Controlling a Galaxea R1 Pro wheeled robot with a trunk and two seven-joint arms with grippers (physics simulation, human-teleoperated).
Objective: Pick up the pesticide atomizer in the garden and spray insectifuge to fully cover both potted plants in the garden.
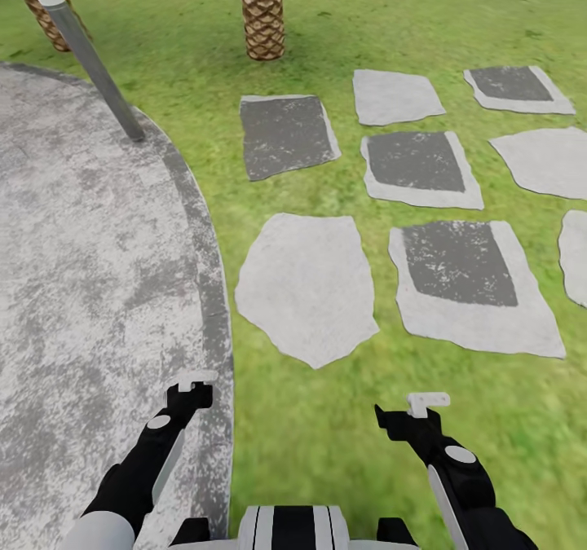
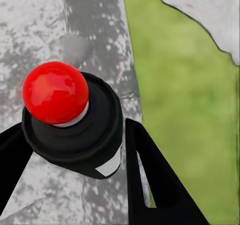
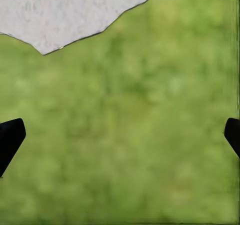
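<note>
We look down on the garden lawn (image 1: 326, 444), with grey and white stepping stones (image 1: 308, 285) ahead on the right and a round grey paved patch (image 1: 90, 289) on the left. Our left hand (image 2: 75, 150) holds the black pesticide atomizer with a red ball (image 2: 55, 91) top above the paving edge. Our right hand (image 3: 120, 140) hangs wide open and empty over grass; 2 palm trunks (image 1: 261, 8) stand far off.

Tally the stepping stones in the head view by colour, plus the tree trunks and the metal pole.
Plain white stepping stones: 4
White stones with a dark grey centre: 4
Brown scaly tree trunks: 2
Grey metal pole: 1
Total: 11
</note>
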